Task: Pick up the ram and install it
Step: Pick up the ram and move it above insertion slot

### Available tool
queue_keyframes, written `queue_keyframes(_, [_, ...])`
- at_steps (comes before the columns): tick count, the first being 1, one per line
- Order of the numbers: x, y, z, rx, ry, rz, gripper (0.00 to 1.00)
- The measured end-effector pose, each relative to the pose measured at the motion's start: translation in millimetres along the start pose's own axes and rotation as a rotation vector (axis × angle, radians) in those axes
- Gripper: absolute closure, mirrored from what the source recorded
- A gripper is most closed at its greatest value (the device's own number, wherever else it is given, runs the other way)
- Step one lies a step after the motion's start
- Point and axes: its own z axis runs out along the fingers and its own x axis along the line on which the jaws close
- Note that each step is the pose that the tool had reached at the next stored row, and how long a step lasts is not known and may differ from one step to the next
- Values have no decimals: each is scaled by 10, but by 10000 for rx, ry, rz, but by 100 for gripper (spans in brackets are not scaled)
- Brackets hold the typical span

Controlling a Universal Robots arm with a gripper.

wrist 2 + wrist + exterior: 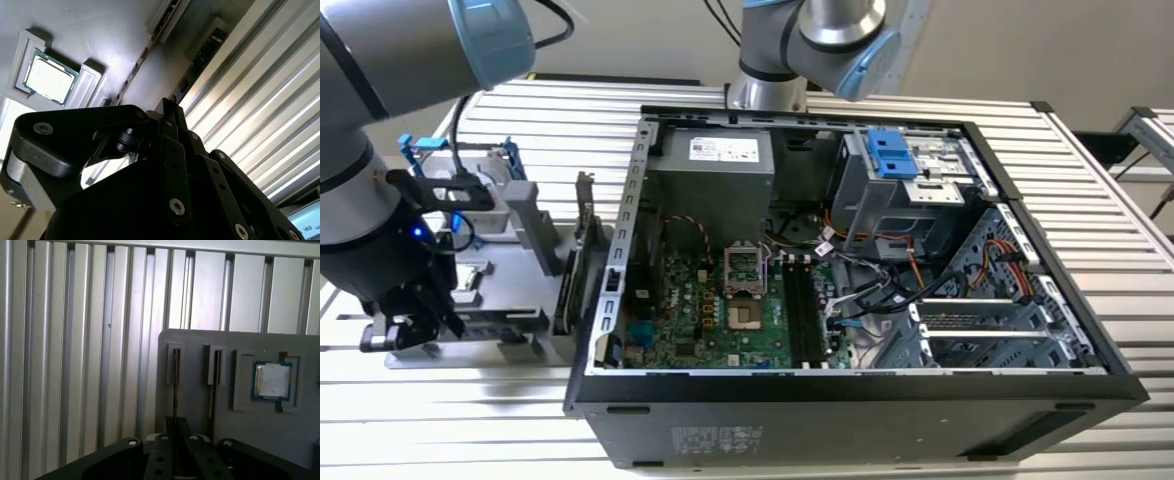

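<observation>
The ram (pixel 175 375) is a thin stick standing on edge in a slot of the grey parts tray (pixel 200 405). A second thin stick (pixel 216 369) stands in the slot beside it. My gripper (pixel 176 424) hangs above the tray, in line with the first stick and closed on it. Its fingers are together with the first stick between them. In the exterior view the gripper (pixel 414 335) is over the tray's near end, at that view's left of the open computer case (pixel 854 400). The motherboard's black slots (pixel 801 312) lie inside the case.
A processor chip (pixel 272 380) sits in a tray pocket next to the sticks. The tray also carries a dark card with a metal bracket (pixel 583 245) and a drive in a blue frame (pixel 454 170). Ribbed metal tabletop (pixel 75 340) surrounds the tray.
</observation>
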Motion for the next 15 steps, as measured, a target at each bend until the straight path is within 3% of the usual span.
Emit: queue_keyframes(15, [1, 1, -185, 2, -1, 0, 100])
